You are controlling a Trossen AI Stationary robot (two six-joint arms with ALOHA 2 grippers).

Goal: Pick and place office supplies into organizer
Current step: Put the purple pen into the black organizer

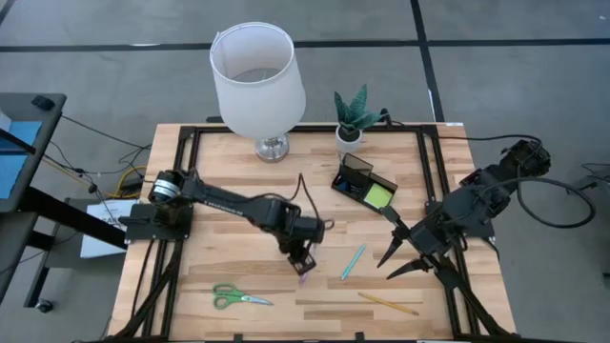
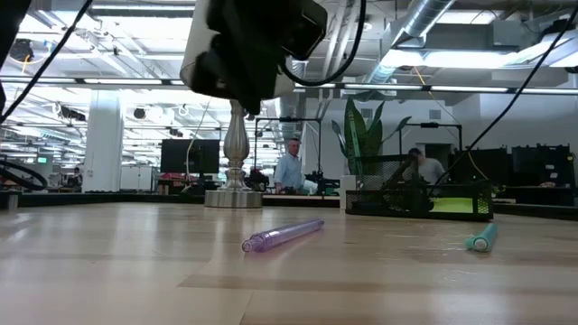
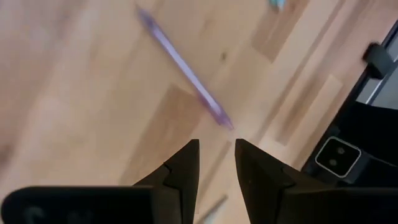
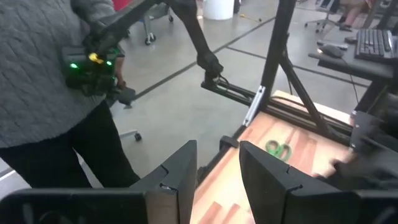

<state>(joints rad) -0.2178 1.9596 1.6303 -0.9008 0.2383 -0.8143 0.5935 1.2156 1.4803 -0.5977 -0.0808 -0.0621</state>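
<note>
One purple pen [image 3: 184,67] on table, left pincer [image 3: 216,163] above, empty.

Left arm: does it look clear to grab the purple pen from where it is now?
Probably yes. The left gripper is moving well above the purple pen, fingers slightly apart, with only bare table around the pen and nothing between them.

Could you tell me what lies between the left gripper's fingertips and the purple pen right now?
Nothing: in the left wrist view only bare wood separates the left gripper from the purple pen.
</note>
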